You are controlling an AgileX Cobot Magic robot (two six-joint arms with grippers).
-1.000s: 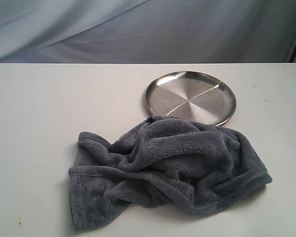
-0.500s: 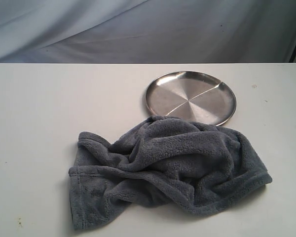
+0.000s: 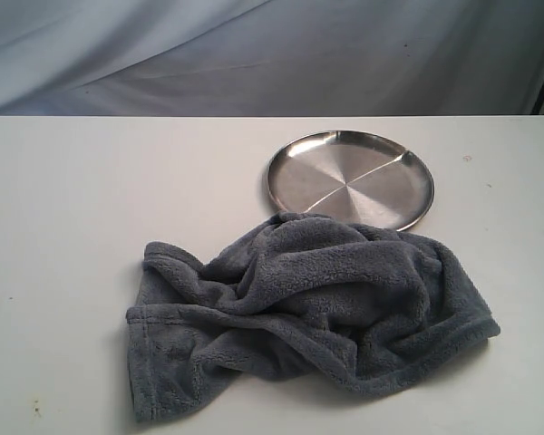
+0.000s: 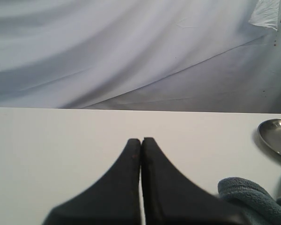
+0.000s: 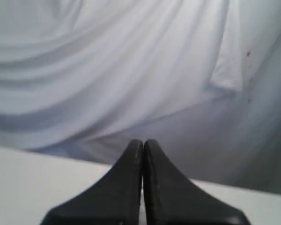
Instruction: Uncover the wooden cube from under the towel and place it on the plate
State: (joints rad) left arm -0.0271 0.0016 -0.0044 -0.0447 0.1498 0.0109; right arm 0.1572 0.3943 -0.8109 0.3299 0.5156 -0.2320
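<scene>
Nothing is shifting between the earlier exterior pictures and this one. The fluffy dark grey-blue fleece towel (image 3: 308, 308) is lying in the same crumpled heap on the flat white counter (image 3: 72, 199). The round shiny stainless-steel plate (image 3: 344, 177) is sitting just behind it, its near rim meeting the towel's far fold. The light tan wooden cube is not showing in any view; the heaped towel is hiding whatever is lying beneath it.

The left pincer (image 4: 141, 139) is hanging over bare counter with its two black fingers pressed flat together, gripping nothing. A hemmed corner of the towel is lying near this pincer, off to one side of its tips and apart from them. An edge of the plate is showing farther out on that same side, beyond the towel corner. The right pincer (image 5: 143, 140) is likewise squeezed tight, with no gap between its fingers and nothing held between them. It is pointing across the counter toward the pale draped backdrop cloth (image 5: 131, 70). Neither pincer is touching the towel or the plate.
</scene>
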